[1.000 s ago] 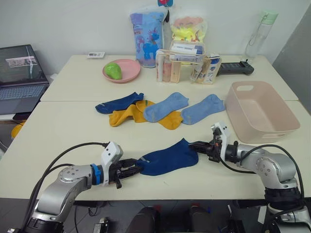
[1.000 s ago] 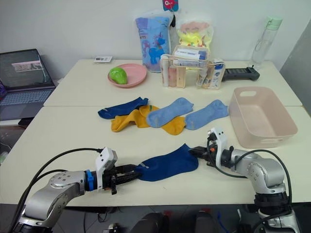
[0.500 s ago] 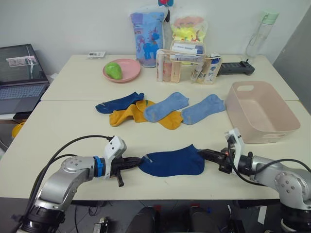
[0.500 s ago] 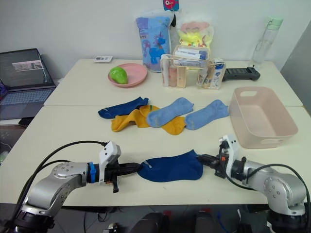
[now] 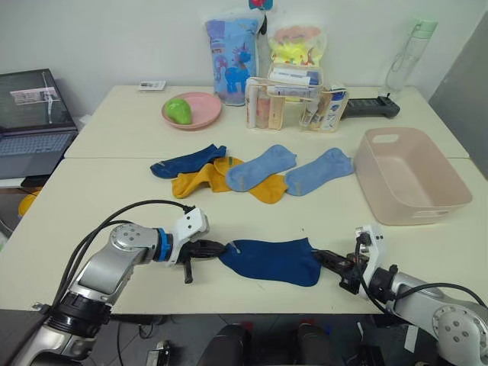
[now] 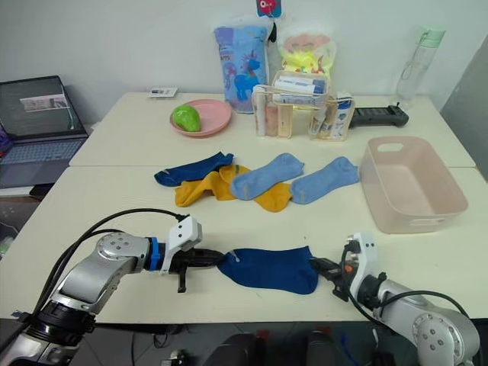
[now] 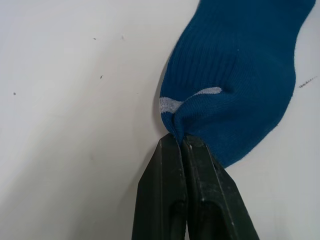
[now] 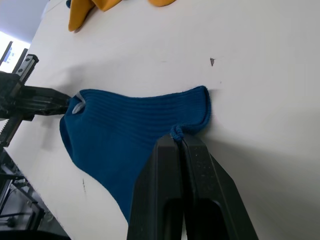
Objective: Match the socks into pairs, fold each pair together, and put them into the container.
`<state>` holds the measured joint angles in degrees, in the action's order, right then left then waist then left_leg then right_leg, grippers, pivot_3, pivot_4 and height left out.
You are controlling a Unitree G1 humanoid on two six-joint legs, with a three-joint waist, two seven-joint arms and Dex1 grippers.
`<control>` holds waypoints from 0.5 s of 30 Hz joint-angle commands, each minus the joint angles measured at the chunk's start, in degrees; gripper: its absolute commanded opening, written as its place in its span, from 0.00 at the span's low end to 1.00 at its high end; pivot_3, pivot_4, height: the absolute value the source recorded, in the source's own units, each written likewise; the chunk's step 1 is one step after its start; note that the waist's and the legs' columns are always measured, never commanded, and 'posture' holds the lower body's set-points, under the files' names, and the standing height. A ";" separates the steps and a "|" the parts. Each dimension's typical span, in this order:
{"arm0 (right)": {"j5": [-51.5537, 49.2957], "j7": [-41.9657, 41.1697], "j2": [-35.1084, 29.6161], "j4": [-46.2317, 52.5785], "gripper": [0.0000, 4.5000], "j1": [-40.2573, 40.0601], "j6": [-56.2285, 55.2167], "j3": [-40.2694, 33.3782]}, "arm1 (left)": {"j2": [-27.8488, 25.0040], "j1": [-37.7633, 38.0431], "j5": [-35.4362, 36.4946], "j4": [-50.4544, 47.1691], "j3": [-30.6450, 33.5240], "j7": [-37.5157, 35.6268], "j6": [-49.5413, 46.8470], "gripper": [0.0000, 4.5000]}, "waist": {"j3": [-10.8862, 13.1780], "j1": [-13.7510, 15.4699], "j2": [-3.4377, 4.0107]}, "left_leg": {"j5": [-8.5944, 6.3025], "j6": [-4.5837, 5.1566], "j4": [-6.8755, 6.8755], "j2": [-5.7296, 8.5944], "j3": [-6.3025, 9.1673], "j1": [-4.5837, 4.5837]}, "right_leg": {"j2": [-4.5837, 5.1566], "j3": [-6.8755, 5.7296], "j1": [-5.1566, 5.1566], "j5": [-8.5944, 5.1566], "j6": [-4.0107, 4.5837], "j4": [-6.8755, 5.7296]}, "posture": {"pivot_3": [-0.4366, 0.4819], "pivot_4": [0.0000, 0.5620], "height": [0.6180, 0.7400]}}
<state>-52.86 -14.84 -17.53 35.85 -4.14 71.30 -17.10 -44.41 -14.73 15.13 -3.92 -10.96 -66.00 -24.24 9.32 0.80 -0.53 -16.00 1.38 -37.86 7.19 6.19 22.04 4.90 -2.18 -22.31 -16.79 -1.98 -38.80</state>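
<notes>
a navy sock (image 5: 268, 259) lies stretched flat on the near edge of the pale worktop (image 5: 114, 191), the left gripper (image 5: 216, 247) and right gripper (image 5: 320, 257) each with jaws pinched shut on one end of it, the empty pink container (image 5: 410, 177) far right.

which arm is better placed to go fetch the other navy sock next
Left, probably. The second navy sock lies at the robot's left end of the sock row, nearer the left end effector. The right end effector sits farther off, toward the container side. Both are shut on the near navy sock.
</notes>
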 commanded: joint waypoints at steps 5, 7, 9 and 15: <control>-0.83 -1.51 -2.89 0.02 0.00 -0.05 -3.08 0.64 | 0.17 0.46 -0.32 -0.05 0.73 0.37 0.95 0.05 | 0.00 0.04 0.00 | 0.00 0.00 0.00 0.00 0.02 0.00 | -0.01 -0.01 0.00 0.00 0.00 0.00 | 0.48 0.27 1.00; -1.10 -2.67 -4.23 -0.37 0.11 -0.12 -3.56 0.65 | 0.36 0.93 0.37 -0.36 1.48 0.83 0.36 0.14 | 0.00 0.02 0.00 | 0.00 0.00 0.00 0.00 0.01 0.00 | 0.00 -0.01 0.01 0.00 0.00 0.00 | 0.48 0.27 1.00; -1.85 -3.54 -5.32 -1.04 0.24 -0.20 -3.86 -0.05 | 0.34 1.35 0.59 -0.34 2.53 1.78 0.49 0.28 | 0.00 0.04 0.00 | 0.00 0.00 0.00 0.00 0.02 0.00 | 0.00 -0.02 0.01 0.00 -0.01 0.00 | 0.48 0.27 1.00; 0.39 -5.79 -9.75 -3.33 0.73 1.02 -7.90 -2.26 | -2.29 2.95 0.88 0.24 6.90 2.40 2.61 0.69 | 0.01 -0.05 -0.02 | 0.00 0.01 0.00 -0.01 0.02 -0.01 | -0.01 -0.03 0.01 0.00 0.00 -0.03 | 0.48 0.27 1.00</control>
<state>-52.75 -19.40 -26.39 32.06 -3.84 66.15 -17.41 -45.34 -11.85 16.48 -3.85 -7.00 -64.41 -23.06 9.33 0.75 -0.55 -16.00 1.39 -37.86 7.18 6.20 22.03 4.89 -2.20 -22.30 -16.80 -1.99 -38.83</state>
